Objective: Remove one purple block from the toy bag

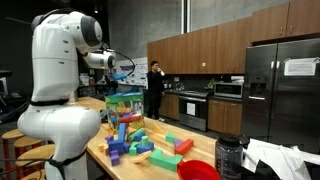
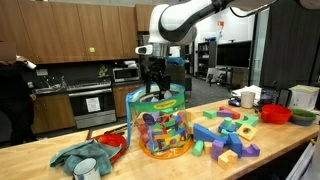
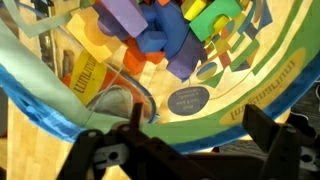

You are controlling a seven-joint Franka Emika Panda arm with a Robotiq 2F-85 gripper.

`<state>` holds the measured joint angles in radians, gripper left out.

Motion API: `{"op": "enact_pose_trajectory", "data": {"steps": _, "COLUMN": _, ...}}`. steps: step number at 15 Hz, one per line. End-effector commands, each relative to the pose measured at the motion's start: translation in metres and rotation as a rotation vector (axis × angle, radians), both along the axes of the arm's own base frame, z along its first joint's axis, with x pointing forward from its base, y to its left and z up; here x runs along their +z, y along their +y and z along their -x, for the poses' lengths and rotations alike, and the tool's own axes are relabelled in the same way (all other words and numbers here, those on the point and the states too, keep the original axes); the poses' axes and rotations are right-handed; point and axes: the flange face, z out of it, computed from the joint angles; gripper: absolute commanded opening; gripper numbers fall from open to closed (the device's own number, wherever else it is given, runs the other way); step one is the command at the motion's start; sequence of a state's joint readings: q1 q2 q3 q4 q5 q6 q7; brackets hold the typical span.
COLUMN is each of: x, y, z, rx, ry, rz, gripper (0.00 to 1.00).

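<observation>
In the wrist view the end effector (image 3: 190,145) lies along the lower edge. Its two dark fingers (image 3: 95,155) are spread wide with nothing between them, and the frame cuts off their bases. Directly beyond them lies the open mouth of the toy bag (image 3: 45,115), its teal rim curving across the picture. Inside is a heap of foam blocks, including a purple block (image 3: 122,20) cut off by the top edge. The printed labels on the bag are too blurred to read.

In both exterior views the end effector (image 1: 124,72) (image 2: 154,80) hangs over the bag's mouth. The finger spread cannot be read there, nor whether the fingers touch the rim. In an exterior view the bag (image 2: 162,128) stands upright near the back edge of the bench (image 2: 200,168). Loose blocks (image 2: 228,135) lie toward the end with a red bowl (image 2: 277,115), and a crumpled cloth (image 2: 85,158) lies toward the opposite end. In an exterior view the robot body (image 1: 60,90) hides the bench edge beside the bag (image 1: 123,103).
</observation>
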<state>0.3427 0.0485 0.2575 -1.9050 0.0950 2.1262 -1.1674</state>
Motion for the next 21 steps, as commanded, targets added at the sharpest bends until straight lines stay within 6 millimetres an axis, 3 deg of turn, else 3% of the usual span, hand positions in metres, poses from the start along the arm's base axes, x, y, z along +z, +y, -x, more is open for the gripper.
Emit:
{"op": "enact_pose_trajectory", "data": {"steps": 1, "x": -0.007, "y": 0.026, "z": -0.014, "rx": 0.085, "ry": -0.045, "rz": -0.011, "gripper": 1.00}}
{"op": "enact_pose_trajectory", "data": {"steps": 6, "x": -0.020, "y": 0.059, "z": -0.015, "rx": 0.113, "ry": -0.044, "rz": -0.089, "gripper": 1.00}}
{"op": "enact_pose_trajectory", "data": {"steps": 7, "x": -0.022, "y": 0.052, "z": -0.010, "rx": 0.107, "ry": -0.037, "rz": -0.055, "gripper": 1.00}}
{"op": "enact_pose_trajectory", "data": {"steps": 11, "x": -0.025, "y": 0.059, "z": -0.013, "rx": 0.112, "ry": -0.038, "rz": -0.068, "gripper": 1.00}}
{"op": "enact_pose_trajectory", "data": {"steps": 21, "x": -0.025, "y": 0.030, "z": -0.018, "rx": 0.104, "ry": -0.085, "rz": 0.033, "gripper": 1.00}}
